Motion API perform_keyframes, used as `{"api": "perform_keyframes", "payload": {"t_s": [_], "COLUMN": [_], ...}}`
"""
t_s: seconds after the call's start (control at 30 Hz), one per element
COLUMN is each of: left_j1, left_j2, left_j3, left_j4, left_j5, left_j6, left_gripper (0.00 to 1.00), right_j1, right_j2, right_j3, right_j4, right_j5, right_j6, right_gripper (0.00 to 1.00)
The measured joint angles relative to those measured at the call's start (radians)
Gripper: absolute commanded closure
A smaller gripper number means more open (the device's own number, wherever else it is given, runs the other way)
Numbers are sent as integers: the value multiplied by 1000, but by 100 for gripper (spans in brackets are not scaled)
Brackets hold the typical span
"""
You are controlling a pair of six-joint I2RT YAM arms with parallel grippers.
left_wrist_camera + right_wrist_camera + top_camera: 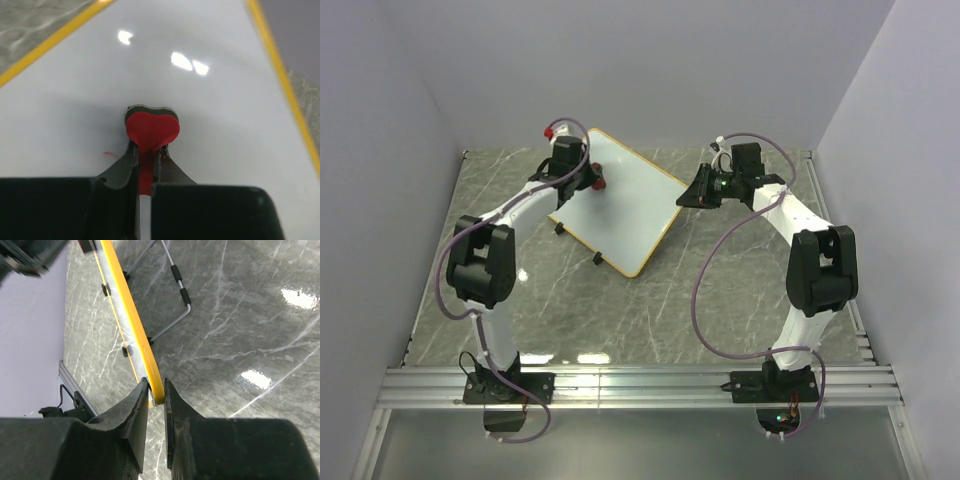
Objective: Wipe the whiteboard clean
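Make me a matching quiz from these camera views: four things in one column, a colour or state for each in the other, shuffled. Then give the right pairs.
Things:
1. left gripper
2. right gripper
3. rim of the whiteboard
4. table

Descriptions:
A. grey, marbled
B. yellow-orange
C. shut on the red eraser
D. clamped on the whiteboard's edge

Pairs: 1-C, 2-D, 3-B, 4-A
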Motion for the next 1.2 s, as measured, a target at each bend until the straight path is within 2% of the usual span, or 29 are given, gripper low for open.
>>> {"api": "perform_keyframes", "payload": {"t_s": [0.17, 0.3, 0.4, 0.57, 0.73, 0.87, 1.03, 1.07, 1.1, 1.17, 1.2], "left_j1": [51, 56, 54, 26, -69, -119, -126, -126, -126, -126, -126], "left_j2": [-61, -79, -76, -37, -25, -35, -76, -91, -102, -124, -135], "left_j3": [-156, -207, -196, -97, -10, 8, -32, -51, -65, -80, -83], "left_j4": [31, 73, 63, -21, -76, -115, -166, -181, -194, -224, -237], "left_j5": [-8, -11, -11, -39, -36, -15, 8, 9, 10, 9, 9], "left_j6": [2, 3, 6, 31, 35, 34, 34, 34, 34, 35, 35], "left_gripper": [100, 100, 100, 100, 100, 100, 100, 100, 100, 100, 100], "right_j1": [0, 0, 0, 0, -1, -1, -1, -1, -1, 0, 1], "right_j2": [0, 0, 0, 0, 1, 2, 2, 2, 2, 2, 2], "right_j3": [2, 2, 2, 2, 5, 6, 9, 11, 13, 22, 25], "right_j4": [-1, 1, 0, -14, -23, -25, -23, -23, -23, -24, -24], "right_j5": [0, -1, -1, -3, -2, 0, 0, 0, 0, 11, 26], "right_j6": [0, 0, 0, 1, 0, 0, 0, 1, 1, 2, 2], "right_gripper": [100, 100, 100, 100, 100, 100, 100, 93, 74, 59, 48]}}
